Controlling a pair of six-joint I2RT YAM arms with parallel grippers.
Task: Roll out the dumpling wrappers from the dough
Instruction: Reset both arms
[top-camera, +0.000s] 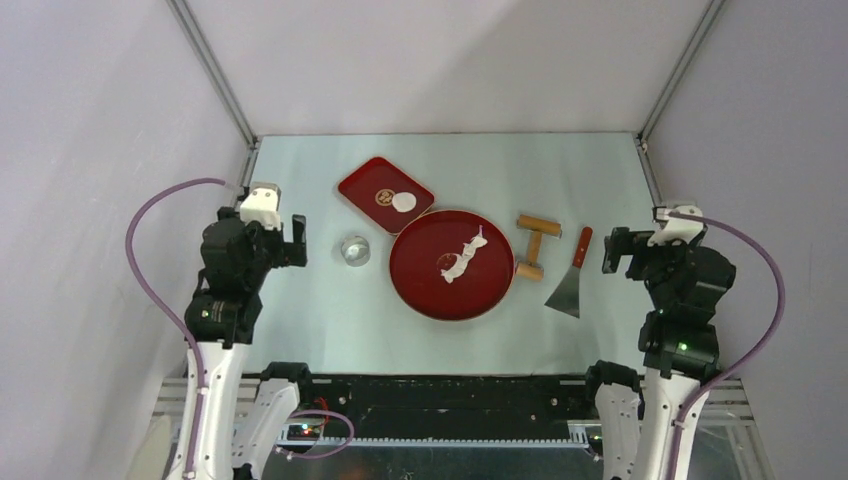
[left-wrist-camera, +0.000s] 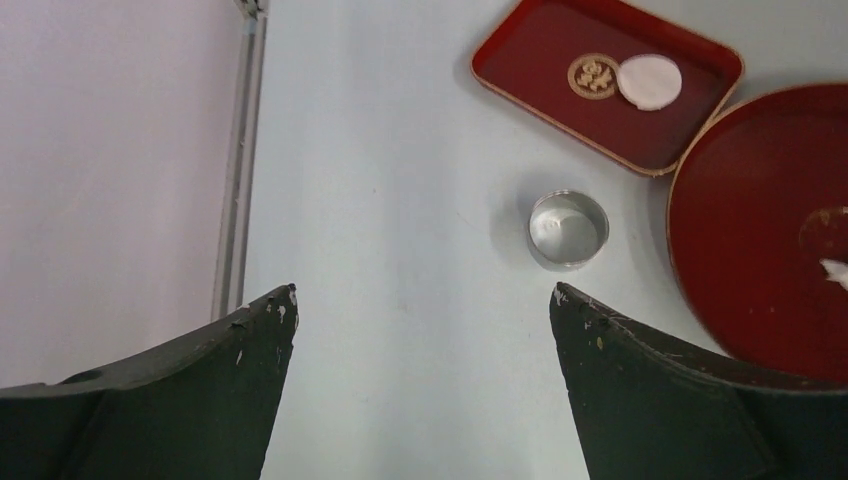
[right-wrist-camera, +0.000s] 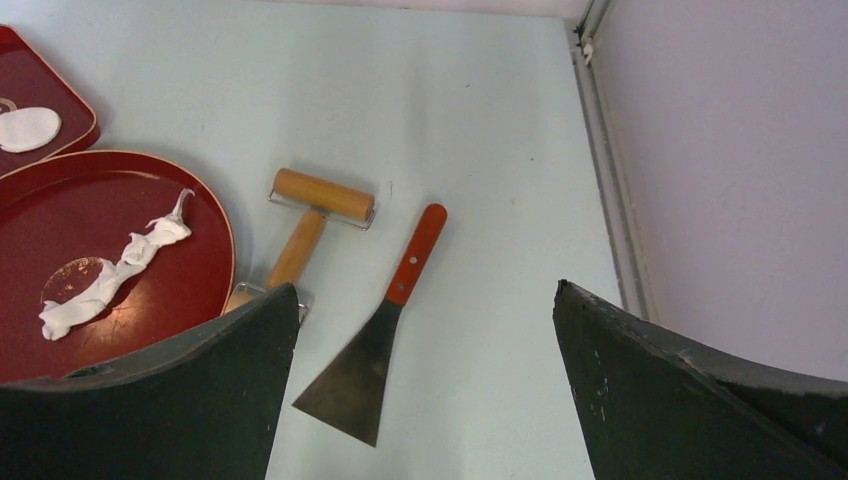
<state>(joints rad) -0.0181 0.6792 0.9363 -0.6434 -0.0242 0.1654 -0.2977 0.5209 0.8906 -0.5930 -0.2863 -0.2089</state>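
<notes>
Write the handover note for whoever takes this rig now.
Left tool: open, empty, over bare table near the metal cup.
Right tool: open, empty, near the scraper; the roller lies beside it.
Done: one wrapper in the small tray.
Left: ragged dough on the round tray is not yet rolled out.

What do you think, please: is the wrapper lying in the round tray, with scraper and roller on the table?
Not quite: the top view shows the wrapper in the rectangular tray, not the round tray. The scraper and roller do lie on the table.
</notes>
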